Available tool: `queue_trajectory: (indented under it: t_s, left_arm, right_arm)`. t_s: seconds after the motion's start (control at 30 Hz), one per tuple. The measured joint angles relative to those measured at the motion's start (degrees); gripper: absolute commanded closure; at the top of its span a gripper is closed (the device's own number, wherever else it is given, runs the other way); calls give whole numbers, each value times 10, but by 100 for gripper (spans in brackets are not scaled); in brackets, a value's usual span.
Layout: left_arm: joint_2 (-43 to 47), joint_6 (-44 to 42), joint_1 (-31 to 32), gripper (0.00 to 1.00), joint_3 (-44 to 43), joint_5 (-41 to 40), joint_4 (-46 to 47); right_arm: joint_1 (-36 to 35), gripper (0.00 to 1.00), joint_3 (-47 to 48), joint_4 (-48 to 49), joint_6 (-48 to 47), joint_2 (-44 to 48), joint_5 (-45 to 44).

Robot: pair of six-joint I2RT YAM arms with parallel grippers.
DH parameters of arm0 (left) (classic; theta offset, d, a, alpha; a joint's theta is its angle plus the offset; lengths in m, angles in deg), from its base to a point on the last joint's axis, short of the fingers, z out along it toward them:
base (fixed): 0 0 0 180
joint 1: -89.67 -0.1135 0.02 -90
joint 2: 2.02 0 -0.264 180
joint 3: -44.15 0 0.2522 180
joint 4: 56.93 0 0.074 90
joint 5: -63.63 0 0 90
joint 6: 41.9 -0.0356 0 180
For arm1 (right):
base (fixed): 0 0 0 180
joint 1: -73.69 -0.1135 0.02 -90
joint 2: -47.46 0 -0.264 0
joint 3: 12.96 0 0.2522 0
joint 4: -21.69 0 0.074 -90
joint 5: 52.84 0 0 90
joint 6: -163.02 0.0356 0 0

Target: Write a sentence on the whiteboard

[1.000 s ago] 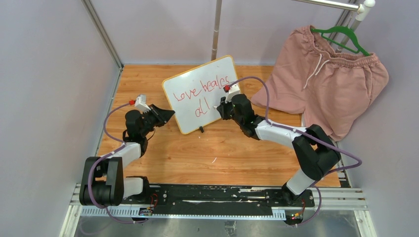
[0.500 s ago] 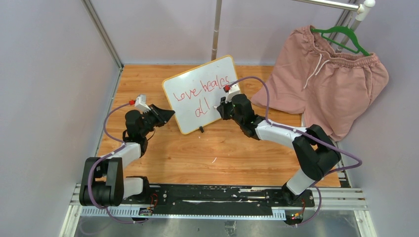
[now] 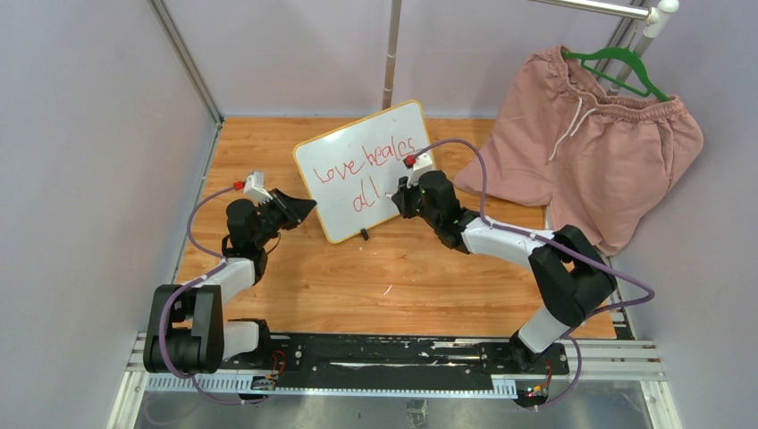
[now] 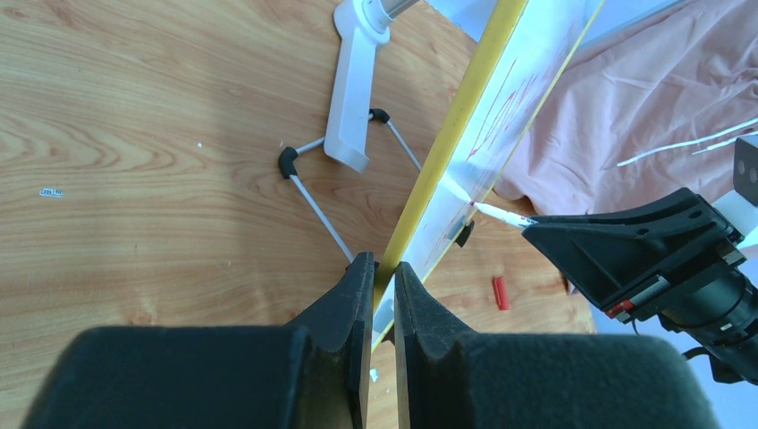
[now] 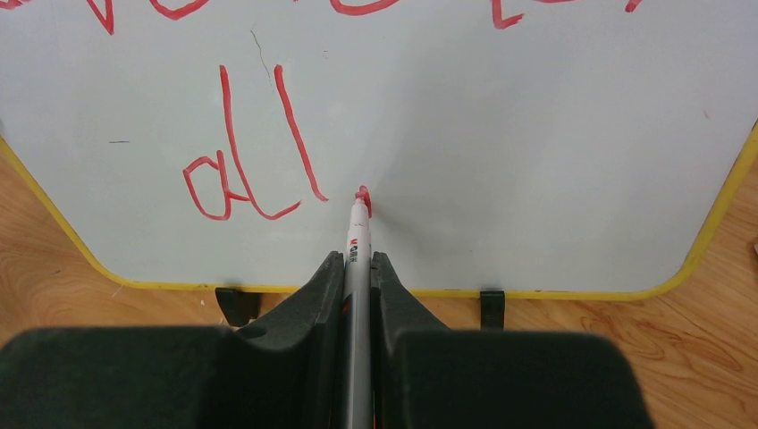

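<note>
Nothing is shifting: the right tool [image 5: 357, 261], clamped on a grey red-tipped marker [image 5: 357, 246], is dotting at 3 o'clock of the red cursive sentence [image 5: 255, 152], seemingly finishing it, while the left tool [image 4: 384, 268] is pinching the yellow-framed white whiteboard [image 5: 536, 134].

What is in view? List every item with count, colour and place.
whiteboard: 1, white with yellow frame, standing mid-table
sentence: 1, red, two lines on the whiteboard
marker: 1, grey, tip on the whiteboard
small piece: 1, red, on the table near the whiteboard
shorts: 1, pink, on the hanger, far right
hanger: 1, green, far right
pole: 1, metal, behind the whiteboard
table: 1, wooden, under the whiteboard
left claw: 1, black, shut on the whiteboard's edge
right claw: 1, black, shut on the marker
</note>
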Motion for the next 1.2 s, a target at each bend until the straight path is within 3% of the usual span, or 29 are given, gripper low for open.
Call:
queue_trajectory:
  t_s: [0.93,1.2]
  left_arm:
    - [0,0,0,100,0,0,0]
    - [0,0,0,100,0,0,0]
  right_arm:
    - [0,100,-5,-1,0,1,-4]
    - [0,100,-36,-4,0,66,4]
